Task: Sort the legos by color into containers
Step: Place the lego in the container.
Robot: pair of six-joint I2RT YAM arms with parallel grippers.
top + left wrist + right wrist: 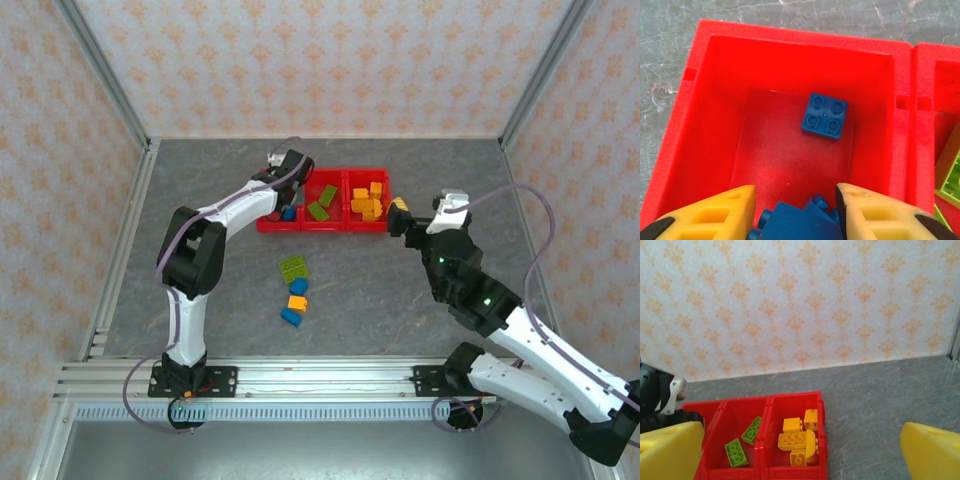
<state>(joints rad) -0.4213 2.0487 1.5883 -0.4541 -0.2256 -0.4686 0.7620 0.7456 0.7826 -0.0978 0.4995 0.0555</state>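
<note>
The blue brick (800,222) is pinched between the yellow fingers (715,215) of the left gripper (794,197), right above the left bin (705,100). It hangs there because blue goes in this bin. A second blue brick (825,116) lies on the floor inside, toward 12 o'clock from the held one. The middle bin (322,227) has green bricks (322,203) and the right bin (366,227) has orange bricks (368,203) — each colour gets its own home. The right gripper (398,218) hovers at 3 o'clock of the tray (268,226), its jaws spread wide with nothing in them — out of the way, I think. At 6 o'clock of the tray, on the table (400,300), a few loose bricks (293,268) are not yet sorted.
</note>
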